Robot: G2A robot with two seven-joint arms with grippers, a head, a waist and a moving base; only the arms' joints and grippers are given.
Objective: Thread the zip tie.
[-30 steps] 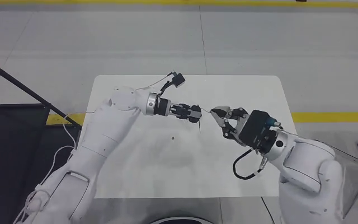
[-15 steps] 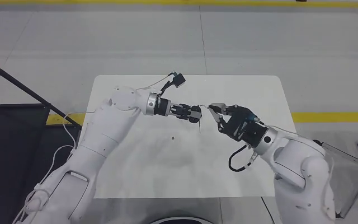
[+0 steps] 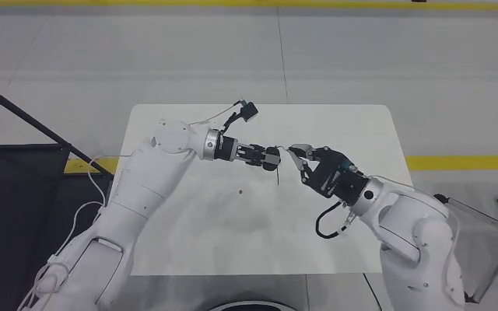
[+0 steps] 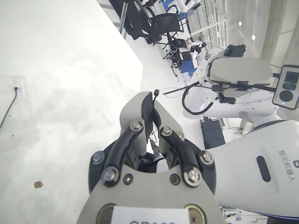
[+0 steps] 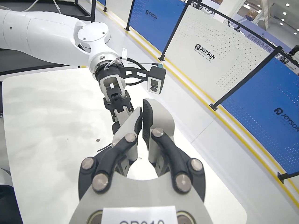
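Note:
A thin black zip tie (image 3: 286, 148) spans the short gap between my two grippers above the middle of the white table (image 3: 334, 233). My left gripper (image 3: 272, 158) is shut on it, and the tie's square head (image 4: 156, 92) pokes out past the fingertips of that gripper (image 4: 151, 99). My right gripper (image 3: 296, 156) faces the left one almost tip to tip, and this gripper (image 5: 143, 108) is shut on the strap. A loose bit of strap (image 5: 105, 148) sticks out beside it, and the tail (image 4: 179, 89) points away in the air.
A second black zip tie (image 3: 278, 176) lies on the table just below the grippers, on a clear plastic sheet (image 4: 14, 82). A small brown speck (image 3: 240, 190) lies to its left. The table's far edge (image 3: 311, 106) lies beyond the grippers.
My right gripper has moved left and slightly away from me, closing a little of the gap to the left gripper. The left arm has stayed put.

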